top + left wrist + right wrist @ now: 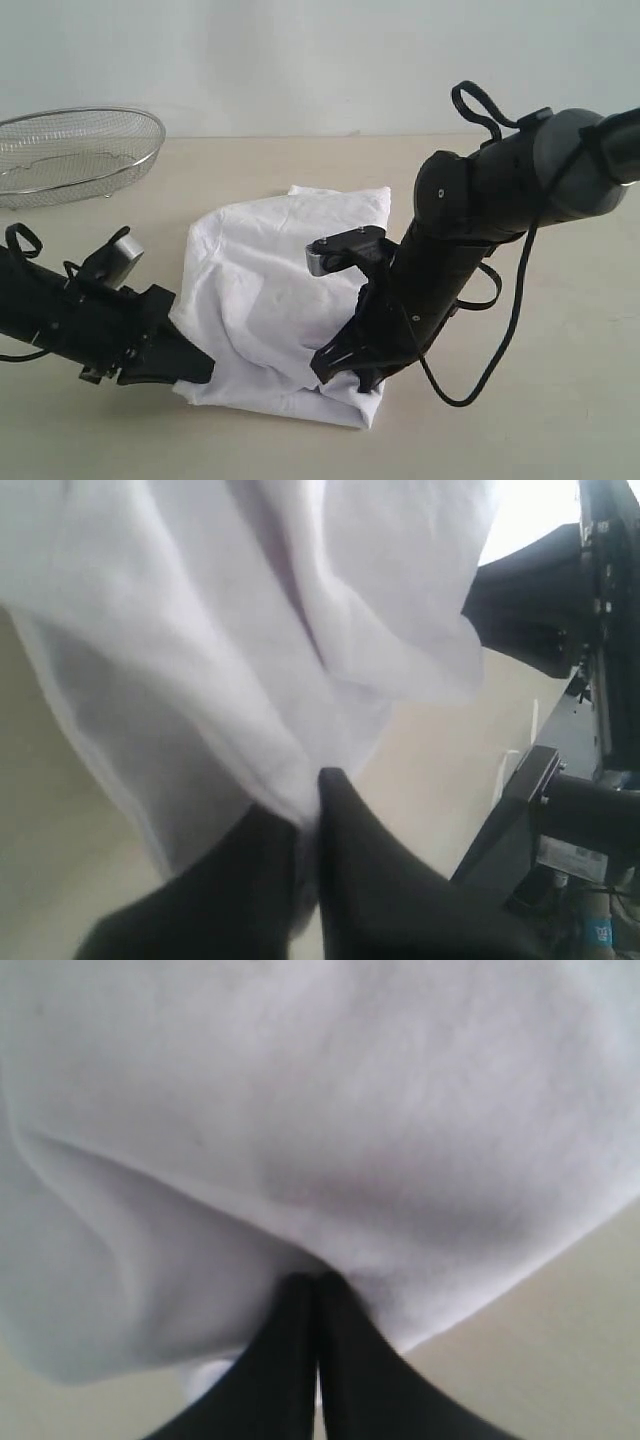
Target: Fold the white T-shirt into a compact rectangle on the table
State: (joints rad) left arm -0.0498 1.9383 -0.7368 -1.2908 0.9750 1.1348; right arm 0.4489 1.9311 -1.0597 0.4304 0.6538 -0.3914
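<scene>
**Both grippers pinching the near hem of the T-shirt**

The T-shirt point(270, 290) lies in the middle of the table point(560, 400), somewhat nearer the near edge than the far one. It is a loosely bunched white heap, narrower at the far end, and soft creases run along its length. Only plain white cloth faces up.

The left gripper point(188, 366) sits low at the shirt's near-left corner. In the left wrist view its jaws are closed together with a fold of white cloth caught between them.

The right gripper point(345, 368) comes down onto the near-right part of the shirt, just short of the shirt's near-right corner, which rests on the tabletop. In the right wrist view its jaws are pressed tight with no gap, and the cloth edge is nipped at their tips.

Whether the gripped hem is off the table cannot be told.

A wire basket point(75, 150) stands near the far left corner, well apart from the shirt.
</scene>
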